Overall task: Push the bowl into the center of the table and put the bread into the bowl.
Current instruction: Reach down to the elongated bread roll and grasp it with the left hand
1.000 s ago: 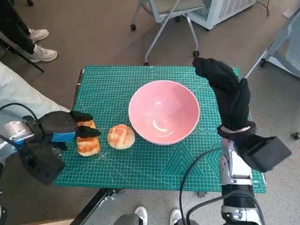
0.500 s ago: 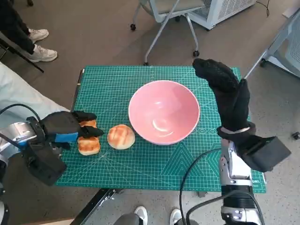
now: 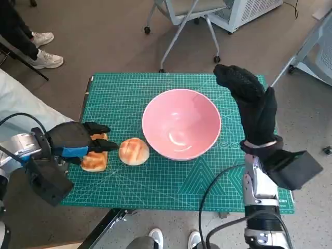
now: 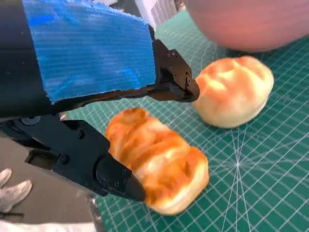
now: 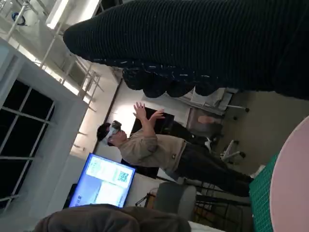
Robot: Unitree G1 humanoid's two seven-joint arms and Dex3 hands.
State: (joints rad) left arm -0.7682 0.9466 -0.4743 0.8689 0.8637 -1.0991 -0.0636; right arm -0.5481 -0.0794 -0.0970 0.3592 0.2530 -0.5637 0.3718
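The pink bowl [image 3: 181, 123] stands near the middle of the green mat [image 3: 171, 181]; its wall also shows in the left wrist view [image 4: 251, 24]. A round bread [image 3: 134, 151] [image 4: 234, 89] lies just left of it. Further left lies a long bread [image 3: 93, 162] [image 4: 154, 159], still on the mat. My left hand [image 3: 72, 139] [image 4: 91, 63] reaches over it, fingers spread to either side, the thumb against its flank. My right hand [image 3: 251, 101] [image 5: 203, 43] stands upright and flat beside the bowl's right rim, holding nothing.
A chair's legs [image 3: 181, 26] and a white unit [image 3: 244, 10] stand beyond the table's far edge. A person's shoes [image 3: 44, 49] are at the upper left, and feet [image 3: 155, 238] show below the near edge. A person [image 5: 154, 145] stands in the right wrist view.
My left hand has slid further over the long bread, and the bread has turned and shifted slightly left. The bowl, the round bread and my right hand have stayed put.
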